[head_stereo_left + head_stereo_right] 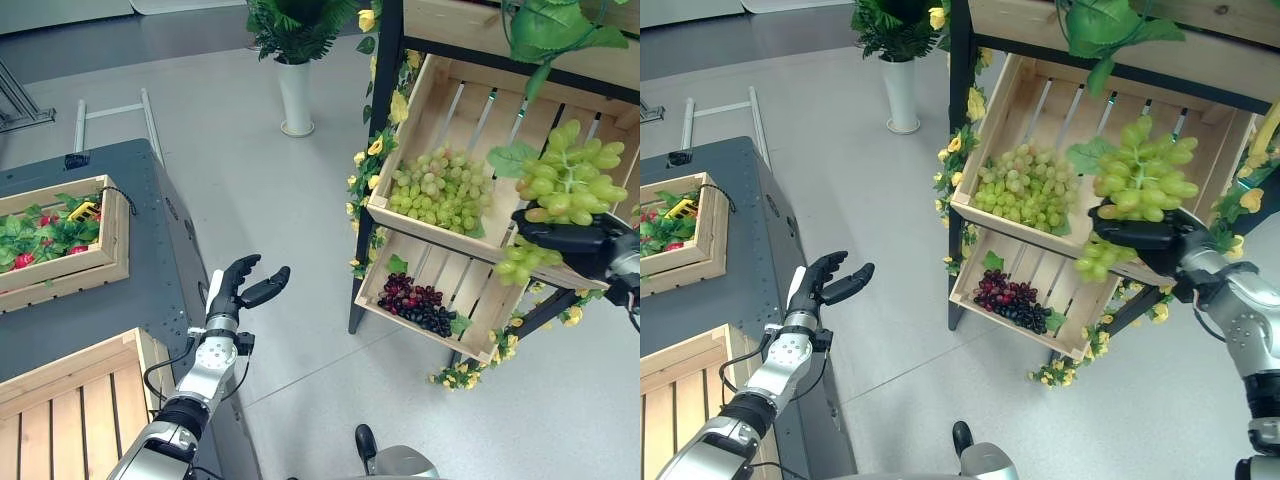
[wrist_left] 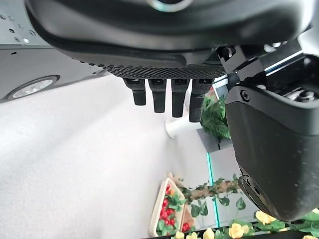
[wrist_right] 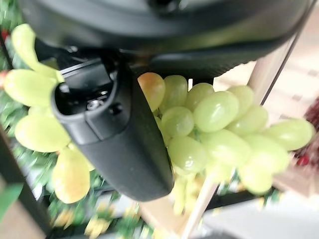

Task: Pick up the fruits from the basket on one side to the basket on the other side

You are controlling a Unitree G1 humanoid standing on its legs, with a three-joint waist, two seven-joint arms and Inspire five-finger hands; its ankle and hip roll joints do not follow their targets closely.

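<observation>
Grey floor lies between a wooden shelf stand (image 1: 440,250) on the right and a dark table (image 1: 150,290) on the left. The right hand (image 1: 1145,238) is clamped on a bunch of green grapes (image 1: 1145,170), thumb and fingers curled round it, held in front of the upper crate (image 1: 400,215) where more green grapes (image 1: 440,190) lie. Dark grapes (image 1: 418,303) sit in the lower crate (image 1: 375,300).

Judgement: the bunch is lifted and setting it down in the upper crate comes next. It should be kept level and the grip firm, since loose berries hang below the palm and could catch the crate's rim. The upper crate looks the likely destination, not the empty slatted crate (image 1: 70,400) at the near left; a box of strawberries (image 1: 45,235) lies farther back.

The left hand (image 1: 240,290) hovers over the table's near edge, fingers relaxed and apart, holding nothing.
</observation>
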